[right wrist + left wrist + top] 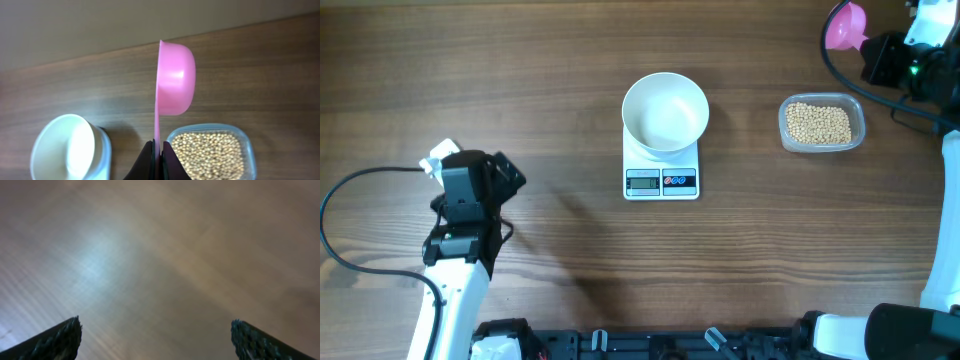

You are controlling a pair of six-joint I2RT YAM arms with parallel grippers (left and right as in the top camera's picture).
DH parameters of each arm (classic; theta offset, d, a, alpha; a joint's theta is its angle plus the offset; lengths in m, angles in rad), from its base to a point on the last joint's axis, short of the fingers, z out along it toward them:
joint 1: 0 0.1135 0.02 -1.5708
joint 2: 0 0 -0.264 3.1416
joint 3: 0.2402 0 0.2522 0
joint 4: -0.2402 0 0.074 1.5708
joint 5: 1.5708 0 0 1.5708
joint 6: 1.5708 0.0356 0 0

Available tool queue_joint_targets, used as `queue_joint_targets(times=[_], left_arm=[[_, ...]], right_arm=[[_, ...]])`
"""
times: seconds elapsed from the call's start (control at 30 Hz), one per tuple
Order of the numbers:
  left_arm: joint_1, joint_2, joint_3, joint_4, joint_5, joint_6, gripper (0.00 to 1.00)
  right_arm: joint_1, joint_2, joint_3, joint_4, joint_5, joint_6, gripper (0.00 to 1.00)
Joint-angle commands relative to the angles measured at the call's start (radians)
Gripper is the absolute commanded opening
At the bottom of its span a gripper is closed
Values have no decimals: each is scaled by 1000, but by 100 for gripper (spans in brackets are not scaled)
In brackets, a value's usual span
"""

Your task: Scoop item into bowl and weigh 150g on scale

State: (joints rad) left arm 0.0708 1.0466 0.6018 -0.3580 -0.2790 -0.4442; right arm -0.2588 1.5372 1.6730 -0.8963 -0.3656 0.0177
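Tan beans (210,150) near right tool (156,150); scoop (175,80) gripped.

Open tabletop (550,90): bare wood across the whole left half, far to near, save the left arm (470,200) and its black cable (365,172) at the near left; left fingers (55,340) spread wide over bare wood, free room between them. Obstacles: bowl (665,110) seated on scale (661,182) at centre, clear tub (784,130) of beans (818,123) to its right, a bare gap between the two. Far right: pink scoop (846,27) pinched on edge in the right fingers (172,165), beyond the tub.
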Motion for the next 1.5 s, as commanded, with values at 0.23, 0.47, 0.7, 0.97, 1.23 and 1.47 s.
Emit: queue_joint_targets(times=[0.23,0.47,0.7,0.97,1.23,1.47], left_arm=[[6,-106,65,206,551,101,100],[4,-104,155,-37,686,101,100],[3,-90,170,-269,711,106,100],[3,-23,170,-283,477,108,100],[29,112,170,-38,493,5,100],[129,237,170,89,948,-9,100]], right_arm=[[-4,10,1,-127,328,10,4],[-4,11,1,-236,408,-16,4],[-4,11,0,-236,357,-7,4],[-4,11,0,-243,338,-172,4],[-4,11,0,-312,114,-197,4],[-4,11,0,-131,151,-203,4]])
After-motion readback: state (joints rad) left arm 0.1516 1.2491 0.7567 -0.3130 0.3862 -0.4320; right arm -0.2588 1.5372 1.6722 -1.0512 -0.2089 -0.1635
